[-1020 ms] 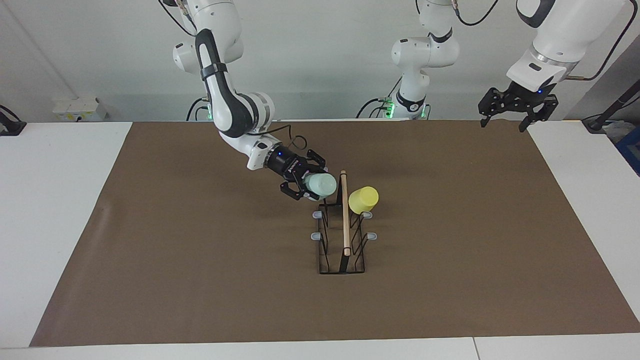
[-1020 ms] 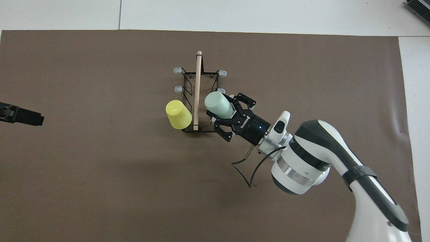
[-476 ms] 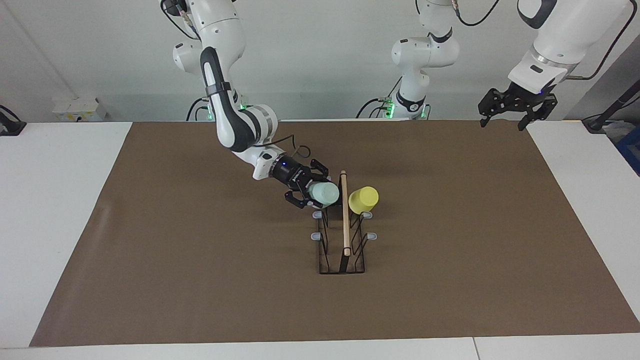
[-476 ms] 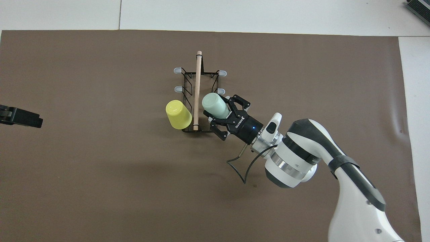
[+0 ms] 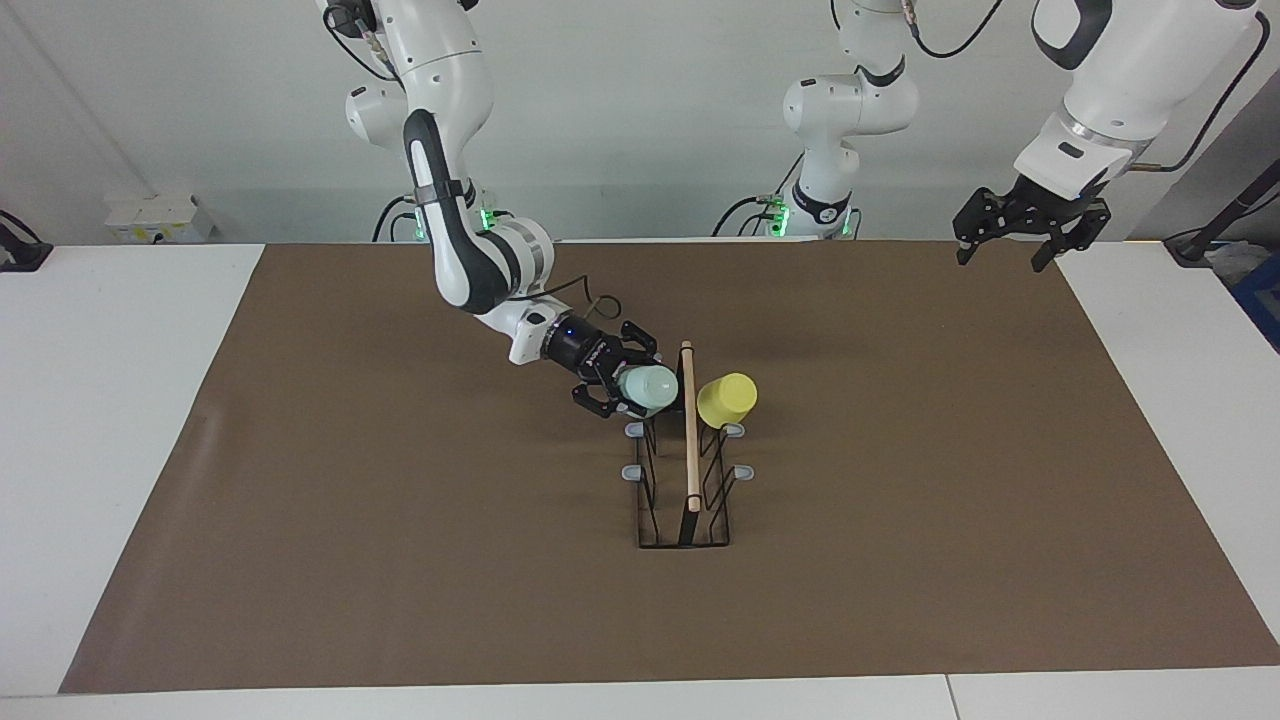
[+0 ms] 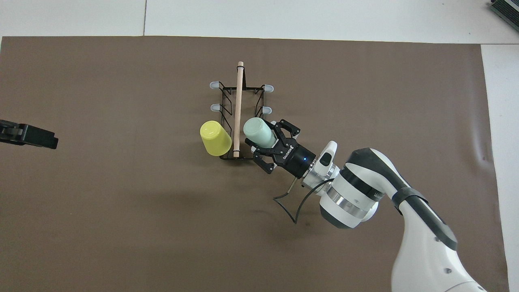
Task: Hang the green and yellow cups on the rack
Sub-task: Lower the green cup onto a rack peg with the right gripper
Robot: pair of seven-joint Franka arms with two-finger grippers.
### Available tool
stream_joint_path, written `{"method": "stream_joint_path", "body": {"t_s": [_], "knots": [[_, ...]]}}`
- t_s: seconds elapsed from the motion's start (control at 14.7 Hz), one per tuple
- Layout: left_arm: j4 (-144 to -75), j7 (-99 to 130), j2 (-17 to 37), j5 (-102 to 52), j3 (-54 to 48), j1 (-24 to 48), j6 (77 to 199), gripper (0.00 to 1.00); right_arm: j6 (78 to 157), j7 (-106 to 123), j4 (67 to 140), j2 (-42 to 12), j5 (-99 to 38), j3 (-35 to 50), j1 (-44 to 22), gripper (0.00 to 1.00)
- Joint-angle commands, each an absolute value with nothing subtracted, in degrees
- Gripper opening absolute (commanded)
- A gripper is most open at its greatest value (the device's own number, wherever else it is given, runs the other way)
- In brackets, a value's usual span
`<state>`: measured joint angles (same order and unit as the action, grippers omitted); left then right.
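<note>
The black wire rack (image 5: pixel 690 470) with its wooden rod stands mid-table; it also shows in the overhead view (image 6: pixel 238 97). The yellow cup (image 5: pixel 727 399) hangs tilted on the prong nearest the robots, on the left arm's side (image 6: pixel 215 138). My right gripper (image 5: pixel 632 385) is shut on the mint green cup (image 5: pixel 650 388), which it holds tilted against the rack's prong nearest the robots, on the right arm's side (image 6: pixel 258 132). That prong is hidden by the cup. My left gripper (image 5: pixel 1020 225) waits open and empty, raised over the mat's edge.
A brown mat (image 5: pixel 400 500) covers the white table (image 5: pixel 120 400). Four grey-tipped prongs farther from the robots are bare (image 6: pixel 267 109). A black cable loops under the right wrist (image 6: pixel 292 202).
My right gripper has moved lower and closer to the rack with the green cup, bringing it onto the near prong. The left gripper stayed at about the same height. The yellow cup has not moved.
</note>
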<state>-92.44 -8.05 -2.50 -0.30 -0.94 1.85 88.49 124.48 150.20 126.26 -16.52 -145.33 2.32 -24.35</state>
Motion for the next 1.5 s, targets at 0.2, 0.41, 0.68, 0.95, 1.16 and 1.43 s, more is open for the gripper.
{"method": "stream_joint_path", "body": {"t_s": [0.2, 0.41, 0.68, 0.95, 1.16, 1.43], "knots": [[-93.3, -6.2, -2.9, -0.6, -2.2, 1.0, 89.2, 1.0, 120.3, 154.4, 129.7, -15.9, -149.6, 2.5, -23.5, 0.37], [-93.2, -6.5, -2.8, -0.7, -2.0, 1.1, 88.9, 1.0, 121.1, 154.4, 129.6, -16.1, -149.5, 2.5, -23.3, 0.8], [-93.1, -6.5, -2.8, -0.7, -1.9, 1.1, 88.7, 1.0, 122.2, 154.3, 129.2, -16.3, -148.8, 2.5, -23.2, 1.0], [-93.1, -6.7, -2.9, -0.7, -1.5, 1.1, 88.2, 1.0, 122.8, 154.2, 129.0, -16.3, -148.7, 2.5, -23.1, 1.0], [-93.2, -6.8, -2.9, -0.7, -1.5, 1.1, 88.2, 1.0, 124.3, 154.0, 128.6, -16.4, -148.6, 2.5, -23.3, 1.0], [-93.5, -6.9, -3.3, -0.7, -1.5, 1.1, 88.6, 1.0, 124.3, 154.0, 128.8, -16.3, -148.0, 2.5, -23.2, 1.0]]}}
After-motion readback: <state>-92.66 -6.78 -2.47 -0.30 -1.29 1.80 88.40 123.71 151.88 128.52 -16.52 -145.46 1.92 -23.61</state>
